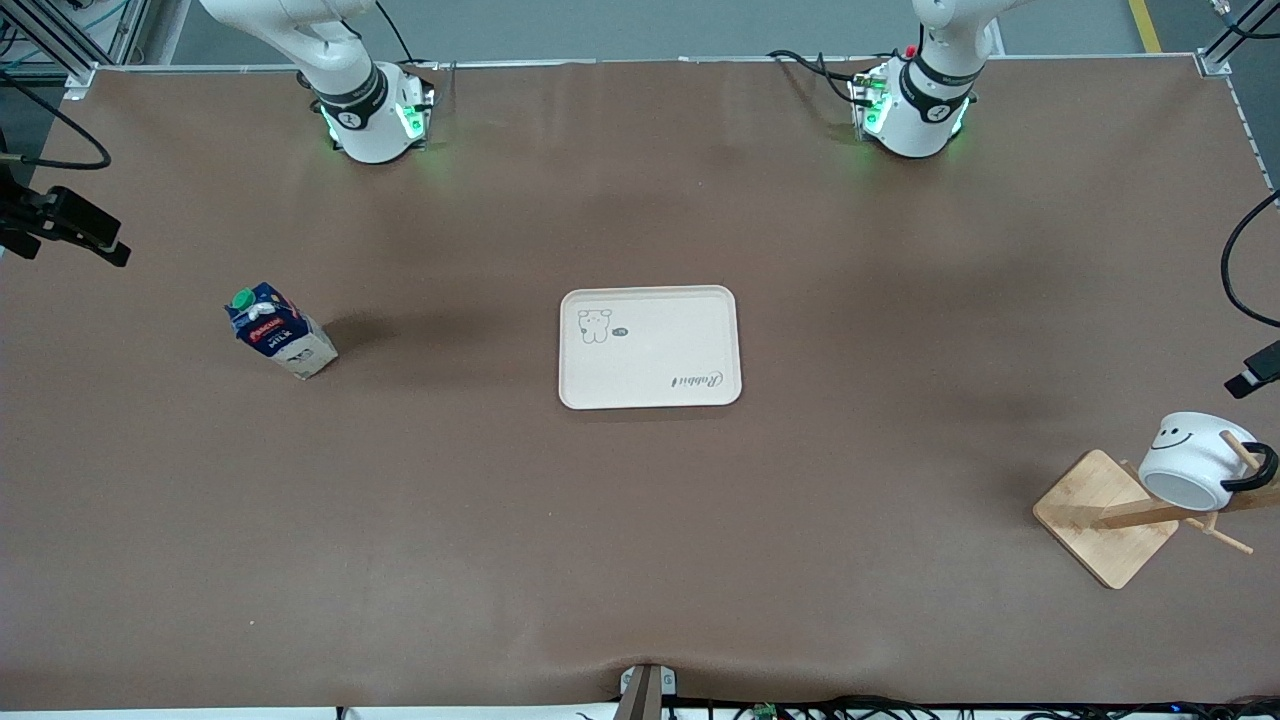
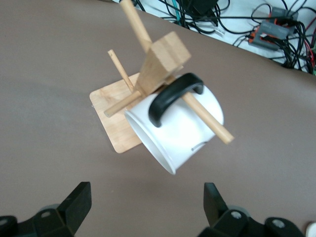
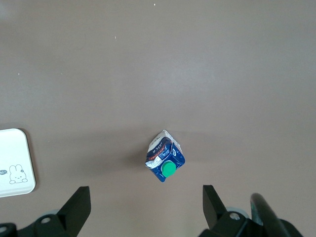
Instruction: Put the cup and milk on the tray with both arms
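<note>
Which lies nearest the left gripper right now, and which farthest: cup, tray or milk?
The left gripper hangs open over the cup.
1. Cup, hung on the wooden rack at the left arm's end.
2. Tray, mid-table.
3. Milk, at the right arm's end, under the open right gripper.

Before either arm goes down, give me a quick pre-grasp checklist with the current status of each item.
1. Tray bare, ready for both items: ok.
2. Milk upright on the table, toward the right arm's end: ok.
3. Right hand open, above the milk: ok.
4. Cup free to lift: not ok, its handle hangs on a rack peg.
5. Left hand open, above the cup: ok.
</note>
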You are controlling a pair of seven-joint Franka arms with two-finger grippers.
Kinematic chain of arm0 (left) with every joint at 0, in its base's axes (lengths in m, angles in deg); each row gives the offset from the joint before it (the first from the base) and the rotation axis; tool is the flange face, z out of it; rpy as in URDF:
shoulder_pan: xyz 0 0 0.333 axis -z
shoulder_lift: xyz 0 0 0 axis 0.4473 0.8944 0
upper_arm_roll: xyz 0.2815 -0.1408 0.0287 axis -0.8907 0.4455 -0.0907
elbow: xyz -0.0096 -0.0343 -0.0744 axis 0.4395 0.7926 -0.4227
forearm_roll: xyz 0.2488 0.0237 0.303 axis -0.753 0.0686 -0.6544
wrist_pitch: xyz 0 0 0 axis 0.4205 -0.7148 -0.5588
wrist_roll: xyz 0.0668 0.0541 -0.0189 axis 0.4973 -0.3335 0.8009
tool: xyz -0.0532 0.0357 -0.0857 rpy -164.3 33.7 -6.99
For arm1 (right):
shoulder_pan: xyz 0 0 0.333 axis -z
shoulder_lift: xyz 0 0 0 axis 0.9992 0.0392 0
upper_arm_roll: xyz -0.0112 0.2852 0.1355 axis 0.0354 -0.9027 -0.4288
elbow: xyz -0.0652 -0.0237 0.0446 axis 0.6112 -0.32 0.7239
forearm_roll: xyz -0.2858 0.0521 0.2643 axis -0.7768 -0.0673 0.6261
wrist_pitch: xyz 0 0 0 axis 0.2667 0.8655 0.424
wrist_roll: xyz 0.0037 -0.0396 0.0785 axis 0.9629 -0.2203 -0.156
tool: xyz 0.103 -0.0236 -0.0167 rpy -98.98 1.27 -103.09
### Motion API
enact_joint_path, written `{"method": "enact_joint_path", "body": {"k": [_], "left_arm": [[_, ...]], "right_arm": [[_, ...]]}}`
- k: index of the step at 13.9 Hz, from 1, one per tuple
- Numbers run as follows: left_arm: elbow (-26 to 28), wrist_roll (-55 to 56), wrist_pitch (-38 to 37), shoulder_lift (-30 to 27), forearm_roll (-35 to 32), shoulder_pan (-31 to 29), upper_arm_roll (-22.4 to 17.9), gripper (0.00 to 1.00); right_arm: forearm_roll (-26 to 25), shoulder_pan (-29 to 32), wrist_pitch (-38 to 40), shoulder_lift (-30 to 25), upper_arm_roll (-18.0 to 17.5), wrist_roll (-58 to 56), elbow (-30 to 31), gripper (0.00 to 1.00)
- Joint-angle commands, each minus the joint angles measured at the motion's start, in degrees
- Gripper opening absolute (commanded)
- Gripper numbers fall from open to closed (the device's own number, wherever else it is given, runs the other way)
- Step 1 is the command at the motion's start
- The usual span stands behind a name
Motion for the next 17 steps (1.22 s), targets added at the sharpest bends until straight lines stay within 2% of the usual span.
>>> {"method": "enact_joint_path", "body": {"k": [1,4,7,10,17], "left_arm": [[1.85,-0.92,3.43,-0.53,4.21,0.13,0.54,1.00],[4.40,-0.92,8.43,-0.36,5.64,0.31,2.12,1.00],[5.37,-0.92,11.25,0.17,5.64,0.40,3.09,0.91],[5.29,-2.49,12.48,1.22,5.64,0.31,3.44,0.90],[4.85,-4.26,15.12,3.51,7.05,0.57,4.59,0.68]], "right_arm": [[-0.47,0.71,0.22,0.21,-0.56,0.52,-0.59,1.00],[-0.47,0.71,0.13,0.21,-0.56,0.52,-0.50,1.00],[-0.47,0.71,0.22,0.21,-0.56,0.52,-0.59,1.00],[-0.47,0.71,0.13,0.21,-0.56,0.52,-0.59,1.00],[-0.38,0.71,0.22,0.21,-0.56,0.52,-0.50,1.00]]}}
